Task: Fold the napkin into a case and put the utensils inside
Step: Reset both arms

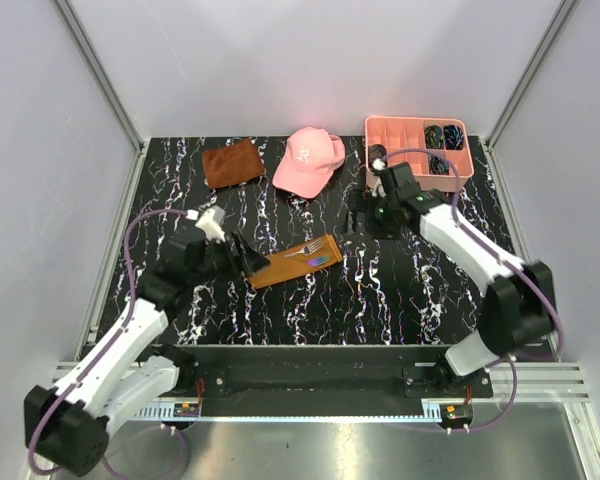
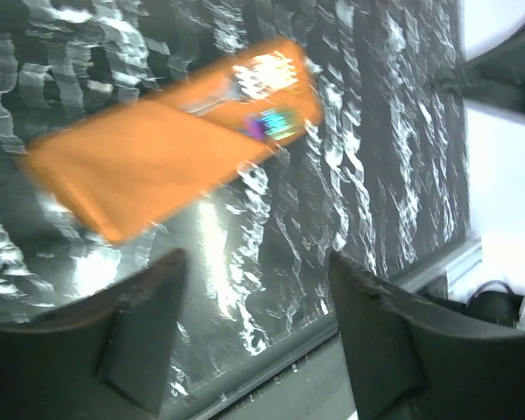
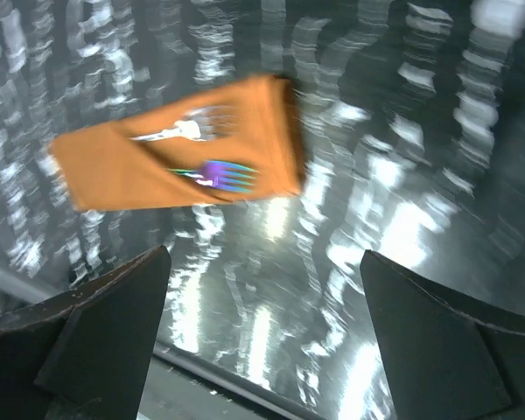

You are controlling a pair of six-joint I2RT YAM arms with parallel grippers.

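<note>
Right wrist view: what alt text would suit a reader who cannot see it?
A narrow, folded orange-brown cloth pouch lies on a black white-veined tabletop, with two thin metal utensils tucked in, heads showing, one a purple-green iridescent fork. The right tool hovers above, its two dark fingers wide apart and empty; the picture is motion-blurred.
</note>
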